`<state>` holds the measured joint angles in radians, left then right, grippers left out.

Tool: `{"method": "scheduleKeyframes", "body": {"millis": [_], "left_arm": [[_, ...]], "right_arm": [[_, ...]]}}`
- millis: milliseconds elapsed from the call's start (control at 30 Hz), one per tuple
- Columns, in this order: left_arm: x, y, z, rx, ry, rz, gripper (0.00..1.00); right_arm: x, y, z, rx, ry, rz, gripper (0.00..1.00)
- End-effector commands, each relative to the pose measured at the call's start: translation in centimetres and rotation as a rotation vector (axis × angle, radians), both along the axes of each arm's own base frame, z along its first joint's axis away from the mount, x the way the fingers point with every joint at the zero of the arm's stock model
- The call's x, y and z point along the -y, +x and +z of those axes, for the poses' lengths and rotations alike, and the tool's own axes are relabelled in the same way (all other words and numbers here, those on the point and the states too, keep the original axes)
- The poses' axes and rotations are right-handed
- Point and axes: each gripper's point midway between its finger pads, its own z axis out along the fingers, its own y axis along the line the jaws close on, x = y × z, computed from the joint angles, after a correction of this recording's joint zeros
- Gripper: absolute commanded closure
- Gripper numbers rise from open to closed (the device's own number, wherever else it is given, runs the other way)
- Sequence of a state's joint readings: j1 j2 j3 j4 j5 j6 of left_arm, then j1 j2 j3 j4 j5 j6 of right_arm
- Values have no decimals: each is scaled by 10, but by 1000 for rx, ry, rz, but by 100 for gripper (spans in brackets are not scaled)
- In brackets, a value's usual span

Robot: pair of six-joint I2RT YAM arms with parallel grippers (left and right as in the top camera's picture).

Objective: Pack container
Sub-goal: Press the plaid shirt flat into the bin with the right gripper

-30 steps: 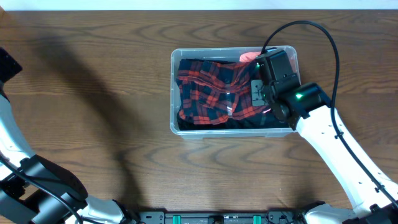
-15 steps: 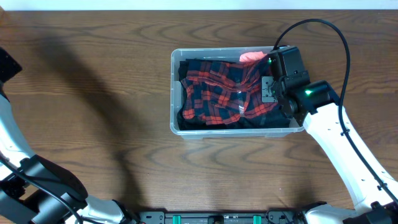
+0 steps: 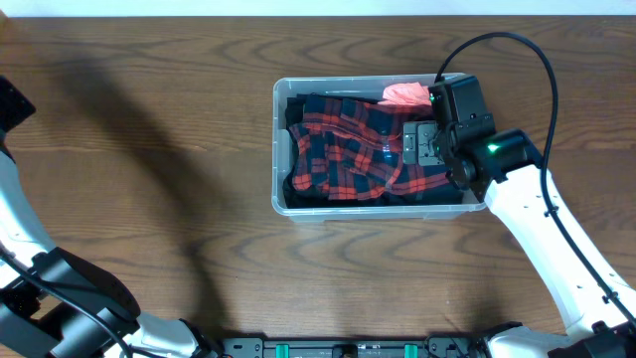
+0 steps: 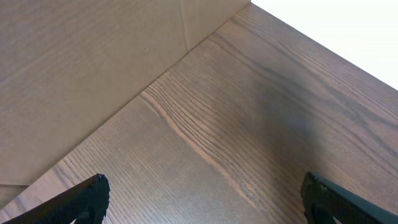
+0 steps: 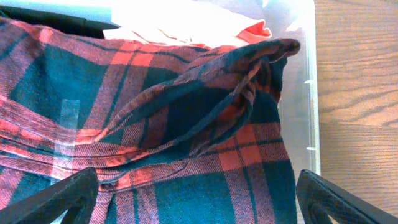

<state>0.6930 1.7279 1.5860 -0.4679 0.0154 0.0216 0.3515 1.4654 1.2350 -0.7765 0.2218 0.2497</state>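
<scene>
Hovering over the right end of the container (image 3: pixel 275 149), set near the far edge of the worktop (image 3: pixel 149 149), the right gripper (image 5: pixel 198 206) spreads its fingers above plaid cloth (image 3: pixel 343 149) inside. The left gripper (image 4: pixel 208 200), fingers likewise spread, hangs by the worktop's edge.

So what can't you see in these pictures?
Container bottom: overhead and right wrist, the plaid cloth covers it.
Pink cloth: overhead and right wrist, mostly tucked under the plaid cloth.
Left arm's jaws: left wrist view, mostly cut off by the bottom edge.
</scene>
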Motion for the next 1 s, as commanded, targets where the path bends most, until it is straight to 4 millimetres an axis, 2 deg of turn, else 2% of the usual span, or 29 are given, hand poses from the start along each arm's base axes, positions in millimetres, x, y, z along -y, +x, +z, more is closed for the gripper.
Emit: {"method": "scheduleKeyframes", "body": {"millis": [0,100,233,267,333,500,567,600,667,700,800,867,967], "left_arm": [[-2,-1,4,11,1,15,2],[-2,-1,4,11,1,15,2],[-2,-1,4,11,1,15,2],[-2,-1,4,11,1,15,2],[-2,-1,4,11,1,15,2],[-2,-1,4,11,1,15,2],[-2,-1,4,11,1,14,2],[-2,-1,4,11,1,14,2],[-2,-1,4,11,1,15,2],[-2,-1,4,11,1,15,2],[-2,-1,4,11,1,15,2],[-2,-1,4,11,1,14,2],[-2,-1,4,11,1,15,2]], "right_arm": [[3,-1,-2,0,-33,33,1],[-3,5,2,28,-34,91,2],[-46,11,13,73,129,267,11],[-60,13,19,93,193,315,13],[-77,15,29,128,256,370,18],[-109,22,42,217,272,467,37],[-122,23,39,223,278,494,52],[-131,23,35,221,280,510,64],[-146,24,23,210,277,543,81],[-153,24,15,198,272,562,86],[-172,24,-19,140,251,604,93],[-181,22,-49,80,237,619,98],[-193,13,-96,-25,225,645,99]]}}
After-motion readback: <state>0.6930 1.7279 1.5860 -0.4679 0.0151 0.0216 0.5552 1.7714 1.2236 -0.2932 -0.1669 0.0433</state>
